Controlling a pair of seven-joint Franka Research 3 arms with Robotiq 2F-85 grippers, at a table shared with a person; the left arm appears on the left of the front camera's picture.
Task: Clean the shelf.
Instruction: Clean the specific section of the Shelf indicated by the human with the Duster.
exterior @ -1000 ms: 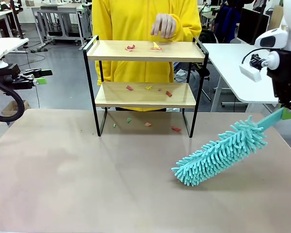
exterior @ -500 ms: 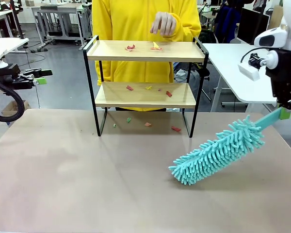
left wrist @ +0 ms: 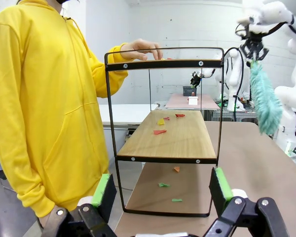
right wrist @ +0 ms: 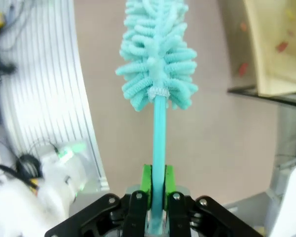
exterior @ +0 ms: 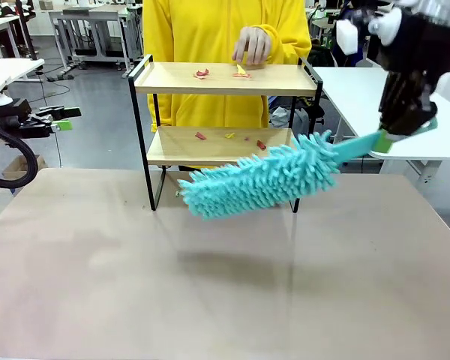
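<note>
Across the table (exterior: pixel 97 262), near its far edge, stands the shelf (exterior: pixel 285 79), scraps (exterior: pixel 202 73) on both boards. The right gripper (exterior: pixel 405 133) is clamped on a duster (exterior: pixel 259 180) hanging before the lower board. The left gripper (left wrist: pixel 160 190) gapes wide, empty.

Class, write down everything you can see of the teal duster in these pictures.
The duster is teal, with a long head of soft, fuzzy strands on a slim, flat, plastic-looking handle. The right end effector is shut on the handle's end between its green pads. The head hangs nearly level above the table, in front of the shelf; whether it touches the shelf cannot be told.
</note>
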